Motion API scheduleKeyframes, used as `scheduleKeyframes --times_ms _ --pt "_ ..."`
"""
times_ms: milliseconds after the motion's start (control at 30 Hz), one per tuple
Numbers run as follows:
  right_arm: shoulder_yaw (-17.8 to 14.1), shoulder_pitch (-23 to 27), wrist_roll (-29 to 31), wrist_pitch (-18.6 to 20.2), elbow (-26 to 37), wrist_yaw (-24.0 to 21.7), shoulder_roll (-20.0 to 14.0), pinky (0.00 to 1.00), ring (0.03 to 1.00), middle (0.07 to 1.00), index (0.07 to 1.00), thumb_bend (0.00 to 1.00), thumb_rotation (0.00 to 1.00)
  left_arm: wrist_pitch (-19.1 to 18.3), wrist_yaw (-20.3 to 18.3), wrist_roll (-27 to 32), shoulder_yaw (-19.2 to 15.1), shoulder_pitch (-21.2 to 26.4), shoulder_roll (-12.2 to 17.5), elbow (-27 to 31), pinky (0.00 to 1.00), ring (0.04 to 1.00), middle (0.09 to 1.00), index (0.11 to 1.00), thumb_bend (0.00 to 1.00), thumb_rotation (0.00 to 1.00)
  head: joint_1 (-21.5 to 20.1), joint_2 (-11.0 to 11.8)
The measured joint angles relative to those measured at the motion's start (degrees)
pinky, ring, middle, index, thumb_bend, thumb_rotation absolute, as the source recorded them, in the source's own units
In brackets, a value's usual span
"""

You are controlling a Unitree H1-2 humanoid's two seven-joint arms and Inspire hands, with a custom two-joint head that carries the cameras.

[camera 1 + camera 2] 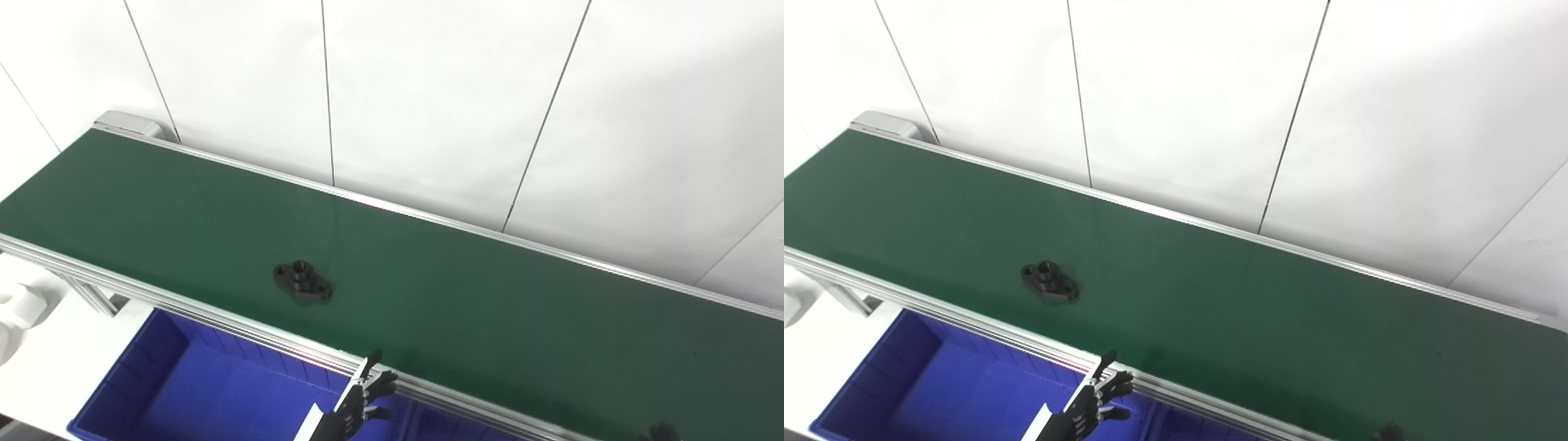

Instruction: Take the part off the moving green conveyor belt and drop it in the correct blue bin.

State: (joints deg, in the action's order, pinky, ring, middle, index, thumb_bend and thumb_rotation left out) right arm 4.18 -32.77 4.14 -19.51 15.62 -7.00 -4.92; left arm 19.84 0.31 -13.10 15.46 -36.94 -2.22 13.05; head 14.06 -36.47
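Note:
A black flanged part [302, 282] with a raised hub and two ear holes lies flat on the green conveyor belt [465, 306], left of centre. My left hand [361, 401] rises at the bottom edge, fingers apart and empty, just below the belt's near aluminium rail and to the part's lower right, apart from it. Only a dark tip of my right hand [661, 432] shows at the bottom right corner, so its state is hidden. A blue bin [147, 380] sits below the belt's near rail on the left.
The near aluminium rail [184, 303] separates belt from bins. A second blue bin [441, 425] edge shows right of the left hand. White wall panels stand behind the belt. White objects [18, 306] rest at the far left on a white surface.

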Motion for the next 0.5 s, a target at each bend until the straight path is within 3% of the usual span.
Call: scheduleKeyframes --times_ms 233,300,500 --pt "1.5 4.8 -7.3 0.0 1.2 0.1 0.2 0.94 0.951 0.964 0.984 0.78 0.94 -0.8 0.1 -2.6 -0.6 0.7 0.0 -0.1 0.83 0.983 1.000 1.000 0.84 0.88 -0.5 0.0" --pt "2.5 7.1 -9.5 0.3 1.7 0.1 0.8 0.89 0.930 0.954 0.969 0.79 0.91 -0.8 0.1 -2.7 -0.6 1.3 0.0 -0.5 0.84 0.991 1.000 1.000 0.82 0.88 -0.7 -0.1" --pt "5.5 15.1 -18.4 6.4 3.1 -0.2 2.6 0.85 0.942 0.988 0.970 0.76 0.86 -0.8 0.1 -3.7 -0.5 1.9 0.0 -1.1 0.84 0.995 1.000 1.000 0.80 0.88 -0.9 -0.3"
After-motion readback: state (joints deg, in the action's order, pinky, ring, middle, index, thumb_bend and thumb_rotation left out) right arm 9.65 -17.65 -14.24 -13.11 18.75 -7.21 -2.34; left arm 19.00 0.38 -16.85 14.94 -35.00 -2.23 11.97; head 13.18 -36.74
